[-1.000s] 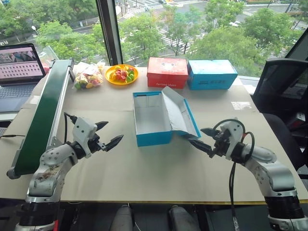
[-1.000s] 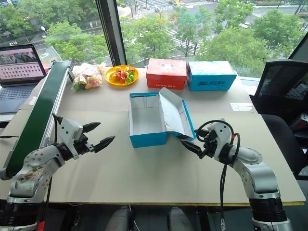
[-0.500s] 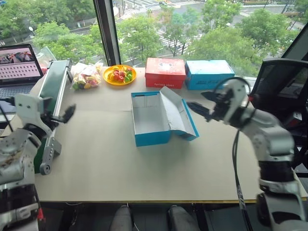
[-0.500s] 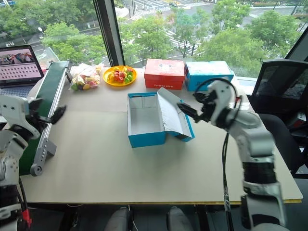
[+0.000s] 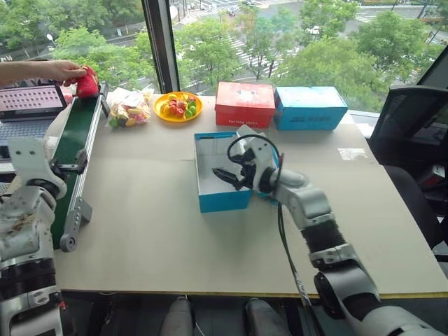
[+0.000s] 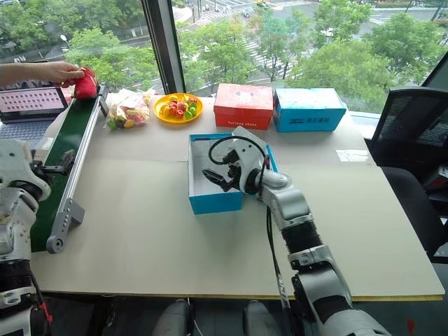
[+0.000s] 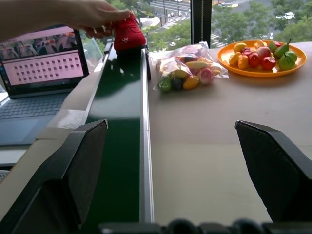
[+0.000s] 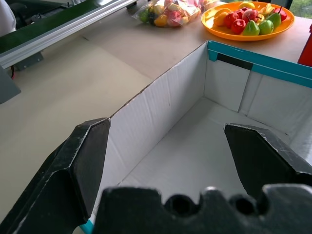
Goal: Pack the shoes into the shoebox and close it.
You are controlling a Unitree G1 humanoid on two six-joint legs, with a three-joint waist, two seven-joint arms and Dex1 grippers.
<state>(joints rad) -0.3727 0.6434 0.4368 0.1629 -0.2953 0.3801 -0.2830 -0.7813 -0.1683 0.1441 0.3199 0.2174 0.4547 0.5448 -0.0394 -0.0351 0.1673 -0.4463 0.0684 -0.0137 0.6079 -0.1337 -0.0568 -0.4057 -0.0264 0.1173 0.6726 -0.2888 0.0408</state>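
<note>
Right gripper [image 6: 213,179] first: fingers spread wide, nothing between them, hanging over the open mouth of the shoebox [image 6: 197,203], and the wrist view looks straight down onto the bare white floor of it. The box sits mid-table, its lid tipped out to the right behind the arm. Over on the left, the left gripper [image 7: 170,180] is spread just as wide and just as empty, poised above the near end of the green conveyor [image 7: 122,126], pointing along the belt.

And here comes the cargo: at the far end of that belt a person's hand [image 5: 59,70] is on a red shoe [image 5: 87,82]. I can make out one shoe only, so the pair isn't confirmed.

So the box is ready and empty, and packing hasn't started. To my eye this is the waiting stance. The smart play for the left arm is to hold low over the belt, jaws wide, and take the shoe across its middle, not by the toe. The right arm should clear the opening, or the shoe has nowhere to land. Beyond the box sit the fruit plate [image 5: 178,108], a snack bag [image 5: 128,112], a red box [image 5: 243,104] and another blue box [image 5: 310,107].
</note>
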